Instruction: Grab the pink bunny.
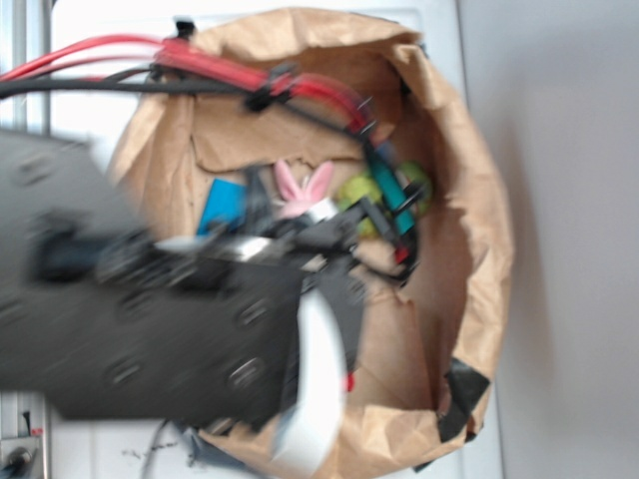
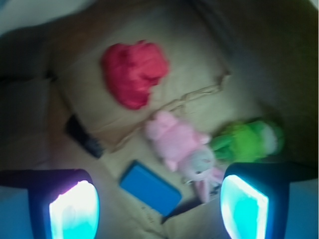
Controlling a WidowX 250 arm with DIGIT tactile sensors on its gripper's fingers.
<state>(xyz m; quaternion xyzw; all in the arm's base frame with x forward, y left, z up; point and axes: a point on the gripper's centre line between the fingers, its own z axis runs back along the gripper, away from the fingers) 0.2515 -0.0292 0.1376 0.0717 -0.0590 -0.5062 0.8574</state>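
In the wrist view, going left to right across the floor of the paper bag (image 2: 209, 45), a small black object (image 2: 83, 135) lies near the left wall, the red fabric lump (image 2: 134, 72) sits toward the far side, a blue flat block (image 2: 150, 187) lies at the near side, the pink bunny (image 2: 182, 147) lies at the middle of the floor, and the green plush toy (image 2: 246, 140) lies just beside it on the right, apparently touching it. The gripper (image 2: 159, 206) hangs above with its fingers spread wide apart and nothing between them; the bunny's head and ears lie close to the right finger (image 2: 244, 206). The bunny appears light, soft and compressible, not fragile; its fur should give good friction. The plump body is judged the best grasp point, since the ears would fold and slip, and closing near the head risks catching the green toy. The exterior view shows what the wrist view does not: the bag's rolled rim (image 1: 479, 200), the arm reaching into it, and the cables above. There only the bunny's ears (image 1: 303, 185) show clearly; the arm hides the red lump.
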